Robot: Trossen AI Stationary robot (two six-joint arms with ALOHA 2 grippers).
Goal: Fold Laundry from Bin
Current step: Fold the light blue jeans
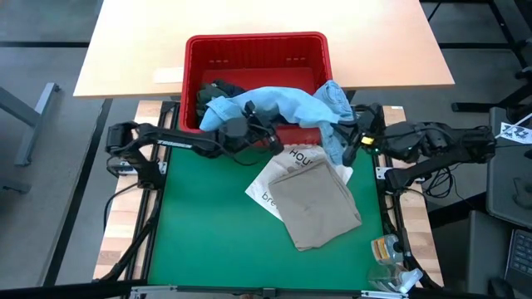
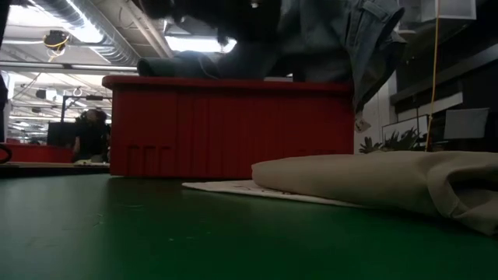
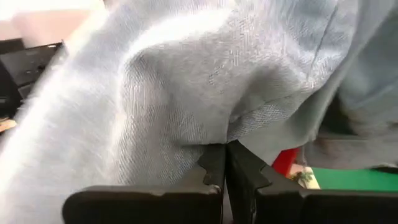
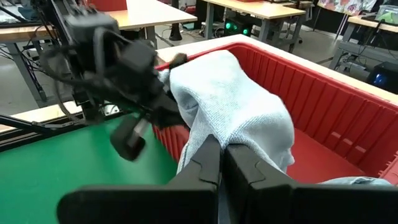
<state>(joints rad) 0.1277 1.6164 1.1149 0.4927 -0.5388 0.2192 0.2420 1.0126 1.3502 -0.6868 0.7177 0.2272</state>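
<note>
A: What is happening with the soft light blue shirt (image 1: 278, 104)?

B: It is held up in the air above the near part of the rectangular red plastic bin (image 1: 258, 43), with one end hanging down by the right corner. Both arms are gripping it. The left gripper (image 1: 274, 143) is pinching a fold with its fingers fully together, which the left wrist view is showing plainly. The right gripper (image 1: 349, 139) is clamping the other end, its fingers also pressed together on the cloth.

A: Anything in the bin?

B: A dark garment (image 1: 218, 90) is sitting at the near left corner, though I can't tell which piece it is.

A: And on the table?

B: A beige folded garment (image 1: 316, 208) is lying on the green mat (image 1: 199, 232), resting partly on a white printed tote bag (image 1: 278, 178) just beside the bin.

A: So how far along is the job?

B: Early to middle, I would judge. One piece is looking finished, the blue shirt is only coming out of the bin, and at least the dark piece is waiting.
</note>
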